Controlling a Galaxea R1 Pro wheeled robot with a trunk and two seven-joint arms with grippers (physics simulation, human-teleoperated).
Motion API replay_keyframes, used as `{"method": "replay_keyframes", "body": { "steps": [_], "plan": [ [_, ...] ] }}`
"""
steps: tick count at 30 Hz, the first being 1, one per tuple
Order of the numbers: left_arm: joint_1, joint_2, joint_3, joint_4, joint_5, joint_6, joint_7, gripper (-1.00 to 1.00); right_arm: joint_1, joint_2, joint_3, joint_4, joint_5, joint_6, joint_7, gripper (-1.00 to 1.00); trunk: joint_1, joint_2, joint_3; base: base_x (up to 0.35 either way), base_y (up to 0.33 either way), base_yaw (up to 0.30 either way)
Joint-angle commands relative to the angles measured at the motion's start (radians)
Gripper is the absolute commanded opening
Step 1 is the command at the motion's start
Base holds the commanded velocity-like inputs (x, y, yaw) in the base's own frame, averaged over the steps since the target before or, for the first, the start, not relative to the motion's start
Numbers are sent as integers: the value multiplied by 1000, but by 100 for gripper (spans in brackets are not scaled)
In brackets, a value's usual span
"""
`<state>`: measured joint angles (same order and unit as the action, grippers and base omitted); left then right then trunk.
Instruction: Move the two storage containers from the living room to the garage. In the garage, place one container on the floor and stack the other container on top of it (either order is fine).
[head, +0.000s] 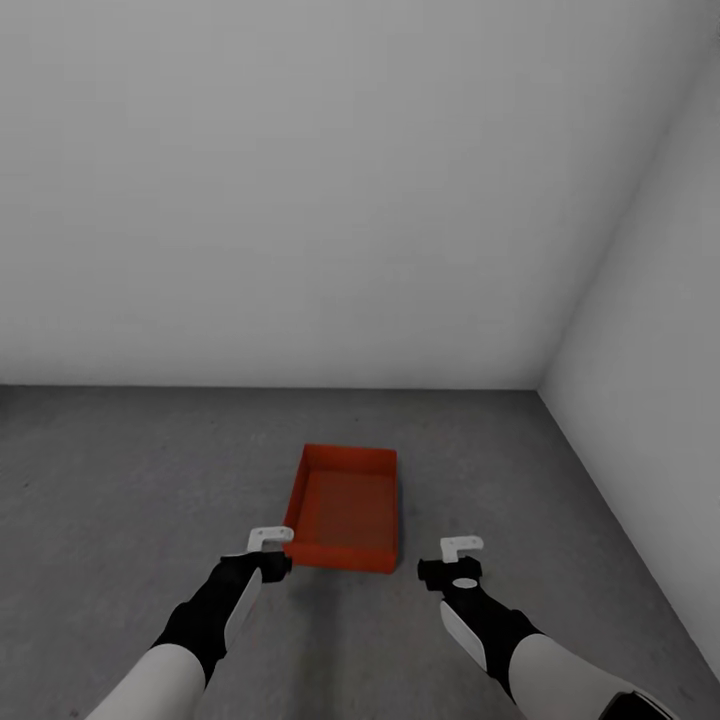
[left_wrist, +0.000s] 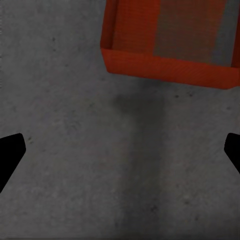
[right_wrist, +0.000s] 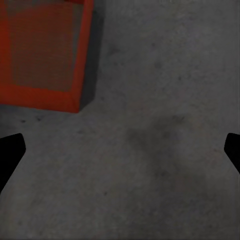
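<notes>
container (head: 343, 508) sitting on garage floor (head: 120, 480), long axis running away | left gripper (head: 270, 538) nearer — both grippers, right gripper (head: 461, 546) too, hanging wide, empty

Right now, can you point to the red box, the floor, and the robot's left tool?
red box (head: 345, 505), head view, on its inner bottom.
floor (head: 120, 470), head view, on a bare grey patch left of the box.
left tool (head: 270, 540), head view, on its white tip beside the box's near corner.

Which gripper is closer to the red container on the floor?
Left. The left gripper sits just beside the red container's near left corner; the right gripper hangs further off past its near right corner.
</notes>
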<state>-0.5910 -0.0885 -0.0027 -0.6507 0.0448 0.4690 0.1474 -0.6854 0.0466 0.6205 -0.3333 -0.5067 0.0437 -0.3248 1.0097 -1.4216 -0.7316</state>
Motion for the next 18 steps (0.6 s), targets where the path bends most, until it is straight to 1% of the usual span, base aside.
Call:
{"method": "replay_keyframes", "body": {
  "steps": [1, 6, 8, 9, 13, 15, 17, 18],
  "plan": [
    [0, 0, 0, 1, 6, 5, 6, 100, -1, -1, 9, -1, -6, 5, -7, 100, 0, 0, 0, 0, 0, 0],
    [0, 4, 3, 57, 9, 5, 5, 100, -1, -2, 10, 2, -3, 11, -6, 100, 0, 0, 1, 0, 0, 0],
    [0, 14, 4, 86, 8, 5, 2, 100, -2, -3, 10, 3, -2, 16, -6, 100, 0, 0, 1, 0, 0, 0],
    [0, 23, 4, 101, 9, 5, -1, 100, -2, -4, 10, 4, -2, 18, -5, 100, 0, 0, 1, 0, 0, 0],
    [-1, 42, 3, 134, 13, 7, -6, 100, -2, -6, 10, 9, -2, 21, -5, 100, 0, 0, 1, 0, 0, 0],
    [0, 52, 4, 163, 14, 6, -6, 100, -2, -7, 10, 10, -2, 22, -5, 100, 0, 0, 1, 0, 0, 0],
    [0, 68, 4, 215, 17, 5, -6, 100, -2, -6, 10, 12, -1, 23, -5, 100, 0, 0, 1, 0, 0, 0],
    [0, 72, 5, 229, 18, 4, -6, 100, -1, -6, 10, 12, -1, 23, -5, 100, 0, 0, 1, 0, 0, 0]
  ]
}}
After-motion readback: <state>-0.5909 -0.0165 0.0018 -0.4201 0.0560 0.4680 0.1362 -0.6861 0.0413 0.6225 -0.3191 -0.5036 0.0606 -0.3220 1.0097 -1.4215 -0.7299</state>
